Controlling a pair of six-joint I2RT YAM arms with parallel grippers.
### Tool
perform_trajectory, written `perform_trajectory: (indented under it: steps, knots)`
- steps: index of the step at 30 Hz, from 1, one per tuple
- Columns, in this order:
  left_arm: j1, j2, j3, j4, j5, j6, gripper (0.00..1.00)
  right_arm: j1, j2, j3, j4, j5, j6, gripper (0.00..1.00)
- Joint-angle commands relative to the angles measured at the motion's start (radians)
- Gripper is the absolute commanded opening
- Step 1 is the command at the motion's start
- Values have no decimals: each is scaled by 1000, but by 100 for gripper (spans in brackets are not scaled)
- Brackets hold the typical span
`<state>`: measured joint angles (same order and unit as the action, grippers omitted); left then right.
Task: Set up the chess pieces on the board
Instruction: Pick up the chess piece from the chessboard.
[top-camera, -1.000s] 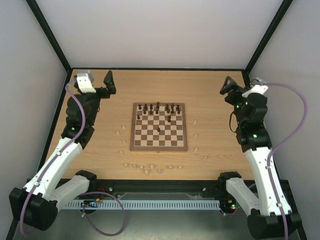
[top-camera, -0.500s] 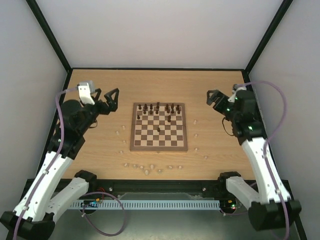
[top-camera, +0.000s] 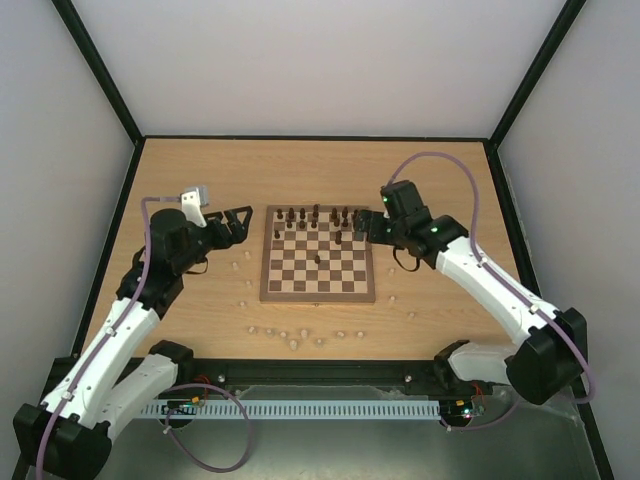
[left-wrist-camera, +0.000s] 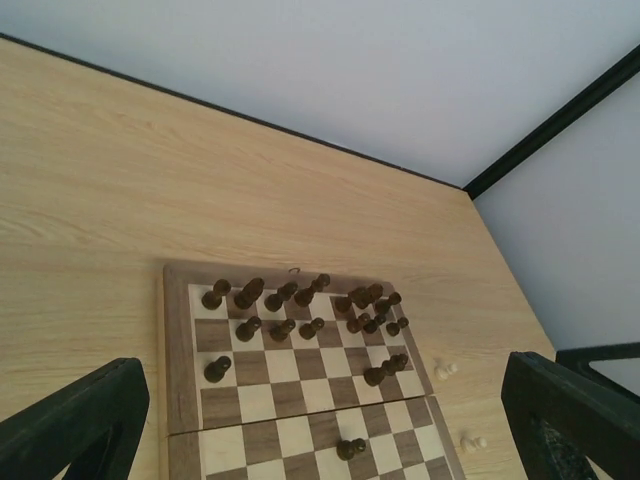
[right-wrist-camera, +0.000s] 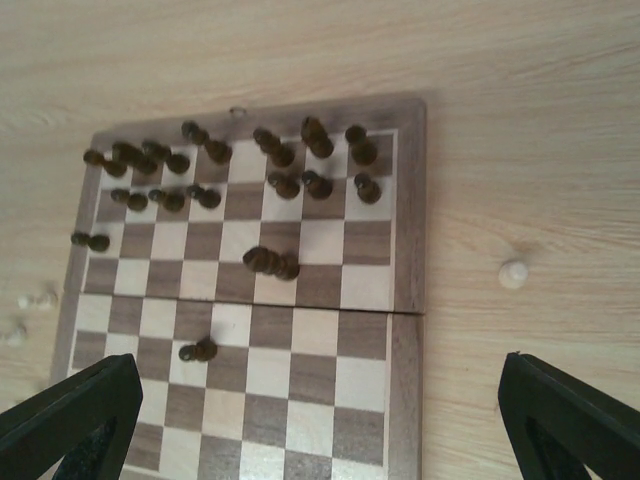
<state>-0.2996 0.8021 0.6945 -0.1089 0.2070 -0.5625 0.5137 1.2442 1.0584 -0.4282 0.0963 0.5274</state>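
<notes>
Both tools are spread wide and nothing is pinched. The left tool (top-camera: 238, 222) hangs over the counter (top-camera: 200, 170), just off the far-left corner of the chessboard (top-camera: 318, 297). The right tool (top-camera: 366, 228) hangs over the board's far-right corner.

The dark chessmen (top-camera: 315, 215) are on the board, most of them crowded untidily in the two far ranks. A few stand loose toward mid-board, e.g. the stray (right-wrist-camera: 198, 350). The cream chessmen (top-camera: 290, 338) are all off the board, on the counter. A loose line of them runs between the board's near edge and the arm bases, with a few more to the left and right of the board. The near two ranks are bare, so the cream side looks unstarted and the dark side partly done.

Key relation: nearest the right tool is a lone cream piece (right-wrist-camera: 512, 272), just beside the board's right border. It lies to the tool's right and slightly toward the near side. Nearest the left tool is a left-side cream piece (top-camera: 247, 258), just on its near side, beside the board's left edge. Each arm is close to its own piece, and the near-edge line is well apart from both tools. The pieces are too small to tell the long axis; the lone one looks upright, but that is unsure.

There is open counter around both picks. Only the board border is close, so the finger on that side must clear it. The near ranks are open for placing, away from the dark cluster. The risk is wide fingers knocking a tiny piece over.
</notes>
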Motion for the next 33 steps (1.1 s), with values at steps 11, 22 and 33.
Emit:
perform_trajectory:
  steps: [11, 22, 33]
  knots:
    - [-50, 104, -73, 7, 69, -75, 100, 103, 286, 144, -113, 49, -57, 99]
    - [-70, 5, -96, -105, 8, -42, 100, 118, 461, 298, -156, 7, -101, 92]
    - [-70, -47, -96, -145, -18, -44, 99, 161, 677, 515, -355, 96, -140, 59]
